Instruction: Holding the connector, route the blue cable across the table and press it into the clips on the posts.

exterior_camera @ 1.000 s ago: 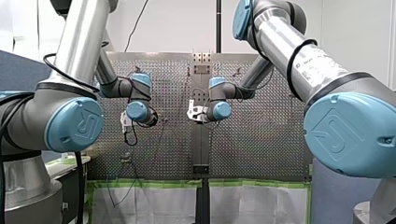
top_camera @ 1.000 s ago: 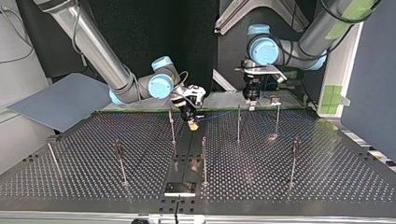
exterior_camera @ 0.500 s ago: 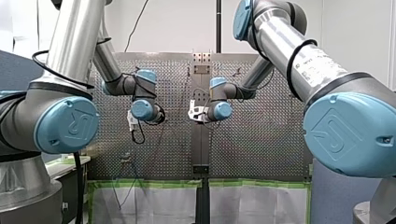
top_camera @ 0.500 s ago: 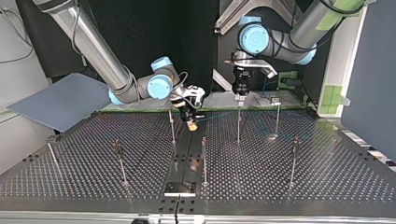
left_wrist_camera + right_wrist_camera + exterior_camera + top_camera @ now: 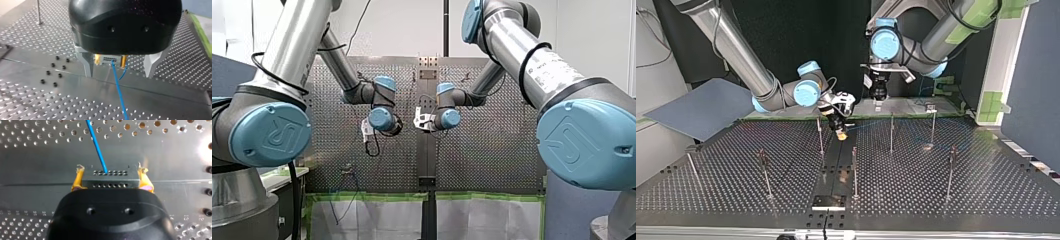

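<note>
1. At the front view's middle, my right gripper (image 5: 421, 121) and my left gripper (image 5: 367, 132) hang near each other.
2. Top view: my right gripper low among posts (image 5: 891, 132).
3. Left wrist: fingers (image 5: 86, 62) wide apart, empty; blue cable (image 5: 118, 87) thin, limp, probably light.
4. Right wrist: yellow pads (image 5: 77, 182) clamped on connector (image 5: 110, 178), rigid, best hold.

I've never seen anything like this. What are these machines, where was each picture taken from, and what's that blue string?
Two robot arms work at a perforated metal table with thin upright posts. One picture looks from behind the arms, one faces them across the table, and two come from cameras on the wrists. My right pincer, with yellow pads, is shut on a small grey connector; the blue cable runs out of it. My left pincer hangs open, holding nothing.
</note>
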Controlling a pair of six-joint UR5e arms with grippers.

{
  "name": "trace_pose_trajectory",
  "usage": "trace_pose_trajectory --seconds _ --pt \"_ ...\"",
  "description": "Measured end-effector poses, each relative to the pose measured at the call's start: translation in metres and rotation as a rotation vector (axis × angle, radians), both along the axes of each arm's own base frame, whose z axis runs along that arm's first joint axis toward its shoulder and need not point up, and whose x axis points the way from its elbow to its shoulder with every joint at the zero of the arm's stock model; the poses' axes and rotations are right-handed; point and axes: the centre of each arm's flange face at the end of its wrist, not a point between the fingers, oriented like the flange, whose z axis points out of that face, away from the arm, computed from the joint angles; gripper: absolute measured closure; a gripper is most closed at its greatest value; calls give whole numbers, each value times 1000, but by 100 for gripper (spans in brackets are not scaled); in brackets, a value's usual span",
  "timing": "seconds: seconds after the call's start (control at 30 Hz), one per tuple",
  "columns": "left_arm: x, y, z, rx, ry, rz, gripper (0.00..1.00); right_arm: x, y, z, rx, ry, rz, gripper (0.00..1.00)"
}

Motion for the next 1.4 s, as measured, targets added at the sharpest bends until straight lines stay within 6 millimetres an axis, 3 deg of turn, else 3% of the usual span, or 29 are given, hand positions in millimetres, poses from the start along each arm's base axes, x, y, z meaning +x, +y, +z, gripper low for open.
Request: trace_pose_trajectory --seconds 0.27,0.6,1.0,1.4 --pt "13 -20 -10 10 14 -10 0 0 0 0 -1 0 -1 100" --pt "46 -20 -18 18 15 49 0 1 1 -1 2 1 2 100" --pt "90 -23 6 -11 -46 69 0 0 0 -1 2 1 0 100" --pt "98 -22 -40 23 29 64 0 0 0 -1 2 1 0 100"
